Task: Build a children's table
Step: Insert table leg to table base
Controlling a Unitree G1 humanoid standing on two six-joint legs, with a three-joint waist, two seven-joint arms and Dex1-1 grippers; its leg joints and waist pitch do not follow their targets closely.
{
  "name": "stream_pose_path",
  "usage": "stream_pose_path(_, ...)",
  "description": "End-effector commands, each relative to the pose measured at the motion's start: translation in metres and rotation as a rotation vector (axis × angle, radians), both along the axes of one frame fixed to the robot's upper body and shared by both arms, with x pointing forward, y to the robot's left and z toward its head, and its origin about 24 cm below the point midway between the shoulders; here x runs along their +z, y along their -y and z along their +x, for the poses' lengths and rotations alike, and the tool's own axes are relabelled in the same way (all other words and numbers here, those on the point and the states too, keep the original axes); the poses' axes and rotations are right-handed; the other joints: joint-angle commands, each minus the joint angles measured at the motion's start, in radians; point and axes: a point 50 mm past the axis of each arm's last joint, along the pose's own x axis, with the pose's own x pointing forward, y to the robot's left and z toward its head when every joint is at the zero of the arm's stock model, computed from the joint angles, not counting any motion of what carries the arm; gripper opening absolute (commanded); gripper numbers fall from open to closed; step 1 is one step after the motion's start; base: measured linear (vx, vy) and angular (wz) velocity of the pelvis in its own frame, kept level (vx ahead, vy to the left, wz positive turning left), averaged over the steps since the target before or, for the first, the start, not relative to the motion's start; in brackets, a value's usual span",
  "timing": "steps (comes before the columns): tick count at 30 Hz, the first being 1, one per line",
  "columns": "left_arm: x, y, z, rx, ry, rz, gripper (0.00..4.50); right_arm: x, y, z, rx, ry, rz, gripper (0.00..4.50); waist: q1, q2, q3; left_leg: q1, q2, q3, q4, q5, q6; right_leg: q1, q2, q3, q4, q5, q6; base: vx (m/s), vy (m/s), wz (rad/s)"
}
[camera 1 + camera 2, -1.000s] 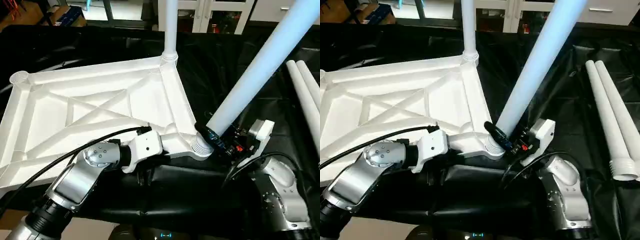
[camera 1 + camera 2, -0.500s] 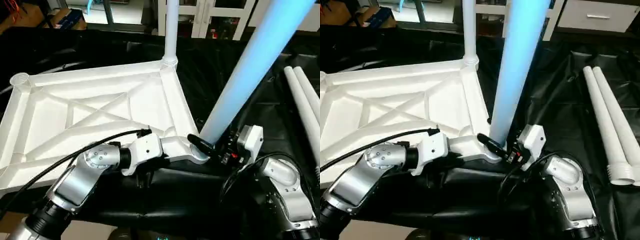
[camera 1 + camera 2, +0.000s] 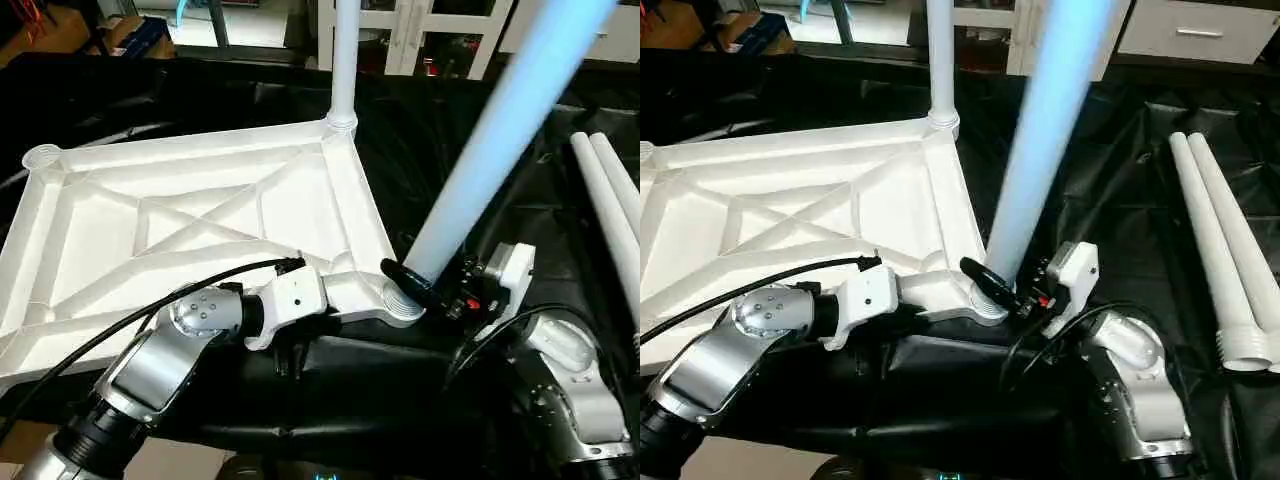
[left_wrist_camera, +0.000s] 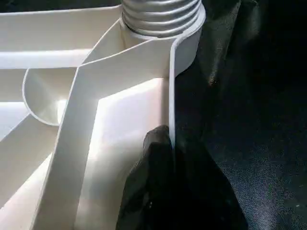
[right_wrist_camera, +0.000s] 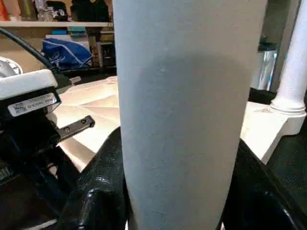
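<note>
The children's table top (image 3: 200,215) lies upside down on black sheeting, its X ribs facing up. One white leg (image 3: 343,60) stands upright in the far right corner socket. A second leg (image 3: 490,150) leans up to the right, with its threaded end (image 3: 403,300) at the near right corner socket. My right gripper (image 3: 425,283) is shut around this leg just above the threads, one black finger (image 5: 103,191) on each side of the tube. My left gripper (image 4: 168,139) is shut on the top's rim wall beside that same socket (image 4: 163,14).
Two spare white legs (image 3: 1225,240) lie side by side on the black sheeting at the right. A further corner socket (image 3: 40,156) of the top stands open at the far left. Cabinets and a cardboard box stand beyond the table.
The leg in my right gripper swung closer to upright half a second ago and still leans right, its threads showing at the socket. My left gripper keeps its hold on the rim.
</note>
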Motion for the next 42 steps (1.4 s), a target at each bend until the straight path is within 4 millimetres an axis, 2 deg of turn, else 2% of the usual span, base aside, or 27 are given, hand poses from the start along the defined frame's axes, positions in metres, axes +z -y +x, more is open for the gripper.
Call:
stream_pose_path(1, -0.019, -0.002, -0.004, 0.011, -0.067, 0.045, 0.06, -0.059, 0.004, -0.018, 0.018, -0.321, -0.114, 1.86, -0.008, 0.002, -0.013, 0.013, 0.024, -0.012, -0.080, -0.415, -0.015, -0.005, -0.016, 0.012, -0.080, -0.339, -0.144, 0.000, 0.000, 0.00)
stream_pose_path(19, -0.020, -0.002, -0.003, 0.021, -0.051, 0.059, 0.06, -0.054, 0.004, -0.015, -0.008, -0.292, -0.096, 1.86, -0.008, 0.003, -0.015, 0.010, 0.024, -0.017, -0.085, -0.452, -0.027, -0.008, -0.018, 0.012, -0.084, -0.381, -0.123, 0.000, 0.000, 0.00)
stream_pose_path(20, -0.020, -0.003, -0.003, 0.022, -0.051, 0.059, 0.02, -0.053, 0.004, -0.015, -0.004, -0.293, -0.088, 2.20, -0.008, 0.003, -0.015, 0.010, 0.024, -0.017, -0.085, -0.452, -0.027, -0.008, -0.018, 0.012, -0.085, -0.384, -0.121, 0.000, 0.000, 0.00)
stream_pose_path(22, -0.021, -0.003, -0.003, 0.023, -0.050, 0.059, 0.00, -0.052, 0.004, -0.015, 0.006, -0.299, -0.076, 2.55, -0.008, 0.002, -0.018, 0.010, 0.024, -0.016, -0.084, -0.443, -0.025, -0.007, -0.019, 0.013, -0.084, -0.379, -0.122, 0.000, 0.000, 0.00)
stream_pose_path(23, -0.021, -0.003, -0.003, 0.023, -0.049, 0.059, 0.00, -0.051, 0.004, -0.015, 0.010, -0.298, -0.076, 2.57, -0.008, 0.002, -0.018, 0.009, 0.023, -0.017, -0.084, -0.433, -0.023, -0.005, -0.017, 0.013, -0.083, -0.367, -0.126, 0.000, 0.000, 0.00)
stream_pose_path(24, -0.021, -0.003, -0.003, 0.023, -0.049, 0.059, 0.00, -0.050, 0.004, -0.014, 0.005, -0.288, -0.081, 2.64, -0.005, 0.005, -0.024, 0.013, 0.025, -0.013, -0.080, -0.408, -0.022, -0.006, -0.017, 0.013, -0.082, -0.324, -0.140, 0.000, 0.000, 0.00)
stream_pose_path(25, -0.021, -0.003, -0.003, 0.023, -0.049, 0.059, 0.00, -0.049, 0.004, -0.014, 0.001, -0.279, -0.085, 2.76, -0.006, 0.000, -0.026, 0.010, 0.024, -0.012, -0.077, -0.387, -0.020, -0.003, -0.015, 0.013, -0.078, -0.289, -0.145, 0.000, 0.000, 0.00)
stream_pose_path(26, -0.021, -0.003, -0.003, 0.023, -0.048, 0.059, 0.00, -0.046, 0.003, -0.013, -0.004, -0.264, -0.090, 2.76, -0.005, -0.001, -0.029, 0.004, 0.022, -0.010, -0.073, -0.324, -0.008, 0.005, -0.013, 0.011, -0.069, -0.208, -0.157, 0.000, 0.000, 0.00)
stream_pose_path(27, -0.021, -0.003, -0.003, 0.023, -0.048, 0.058, 0.00, -0.044, 0.003, -0.013, -0.002, -0.254, -0.091, 2.76, -0.004, 0.003, -0.027, 0.003, 0.021, -0.007, -0.071, -0.296, 0.004, 0.005, -0.013, 0.010, -0.068, -0.174, -0.164, 0.000, 0.000, 0.00)
stream_pose_path(29, -0.021, -0.003, -0.003, 0.023, -0.047, 0.058, 0.00, -0.040, 0.002, -0.013, 0.002, -0.241, -0.086, 2.76, -0.004, 0.005, -0.029, 0.003, 0.021, -0.006, -0.070, -0.282, 0.012, 0.008, -0.014, 0.009, -0.066, -0.163, -0.173, 0.000, 0.000, 0.00)
stream_pose_path(30, -0.021, -0.003, -0.003, 0.023, -0.047, 0.058, 0.00, -0.039, 0.002, -0.012, 0.003, -0.237, -0.083, 2.76, -0.004, 0.000, -0.029, 0.001, 0.020, -0.006, -0.069, -0.280, 0.016, 0.010, -0.014, 0.009, -0.065, -0.172, -0.174, 0.000, 0.000, 0.00)
stream_pose_path(34, -0.020, -0.004, -0.003, 0.025, -0.046, 0.057, 0.00, -0.028, 0.003, -0.013, 0.006, -0.207, -0.066, 2.76, -0.003, 0.002, -0.030, 0.003, 0.021, -0.006, -0.069, -0.280, 0.018, 0.010, -0.016, 0.010, -0.066, -0.199, -0.171, 0.000, 0.000, 0.00)
stream_pose_path(37, -0.020, -0.004, -0.003, 0.027, -0.046, 0.056, 0.00, -0.022, 0.004, -0.014, 0.003, -0.185, -0.061, 2.76, 0.000, 0.002, -0.035, 0.004, 0.020, -0.004, -0.063, -0.233, 0.028, 0.012, -0.014, 0.009, -0.060, -0.133, -0.178, 0.000, 0.000, 0.00)
stream_pose_path(39, -0.020, -0.004, -0.003, 0.028, -0.046, 0.057, 0.00, -0.020, 0.005, -0.015, 0.001, -0.179, -0.059, 2.76, 0.000, 0.002, -0.039, 0.003, 0.018, -0.002, -0.057, -0.178, 0.041, 0.015, -0.011, 0.006, -0.051, -0.043, -0.193, 0.000, 0.000, 0.00)
stream_pose_path(42, -0.020, -0.004, -0.002, 0.029, -0.046, 0.057, 0.00, -0.015, 0.009, -0.016, -0.011, -0.174, -0.041, 2.76, 0.001, 0.001, -0.041, 0.001, 0.015, 0.000, -0.051, -0.143, 0.060, 0.019, -0.010, 0.005, -0.045, 0.020, -0.206, 0.000, 0.000, 0.00)
